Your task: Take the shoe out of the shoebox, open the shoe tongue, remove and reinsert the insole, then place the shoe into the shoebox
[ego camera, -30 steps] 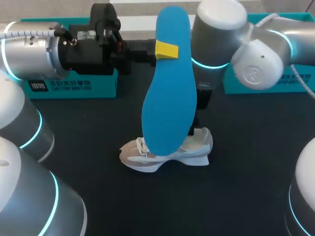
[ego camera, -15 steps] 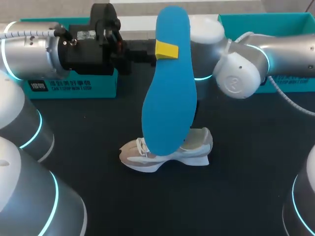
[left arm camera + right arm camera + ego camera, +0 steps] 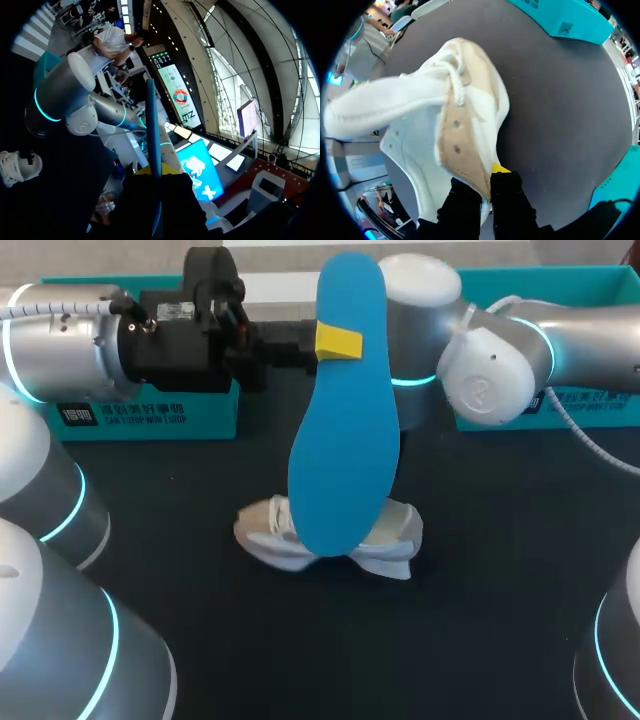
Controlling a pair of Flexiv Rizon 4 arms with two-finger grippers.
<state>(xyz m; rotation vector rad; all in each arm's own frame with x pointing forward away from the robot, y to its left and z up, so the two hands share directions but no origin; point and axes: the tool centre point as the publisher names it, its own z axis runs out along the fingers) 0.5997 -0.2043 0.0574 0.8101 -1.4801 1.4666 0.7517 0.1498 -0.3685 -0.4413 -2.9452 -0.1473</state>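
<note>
Our left gripper clamps the blue insole upright while our right gripper pinches the white shoe by its rim. Insole out; reinsertion and boxing remain.

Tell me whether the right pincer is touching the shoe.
Touching. The right wrist view shows the right pincer clamping the tan eyelet edge of the shoe from both sides.
</note>
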